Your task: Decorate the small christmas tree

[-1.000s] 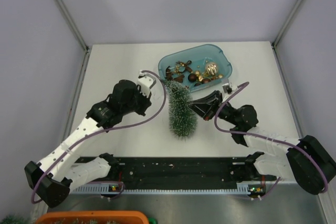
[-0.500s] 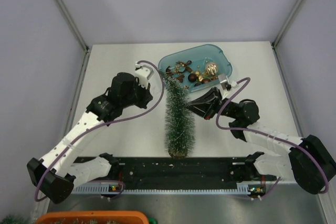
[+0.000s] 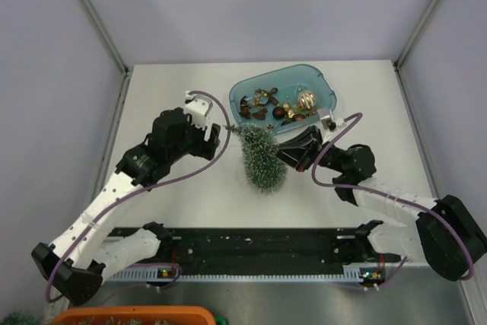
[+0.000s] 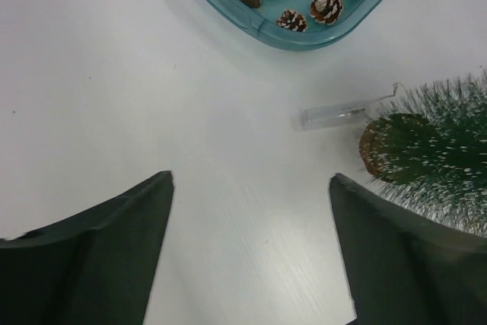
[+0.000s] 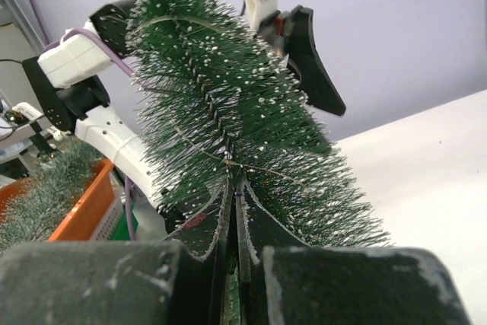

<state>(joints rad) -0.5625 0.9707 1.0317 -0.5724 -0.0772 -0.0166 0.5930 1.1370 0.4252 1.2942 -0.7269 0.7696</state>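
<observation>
We are clenching our right fingers point(image 5: 266, 230) on the bristles of the slender dark green frosted miniature tree point(image 3: 262, 159), holding it tilted at mid-frame over the white counter point(image 3: 175, 89). Our left fingers point(image 4: 114, 241) are hanging released beside its base, likely leaving it clear for decorating.

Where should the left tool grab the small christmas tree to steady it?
Probably near the narrow top of the small christmas tree, coming from the robot's left: the cone is slimmest there, and the right tool pinches the lower bristles from the right.
</observation>
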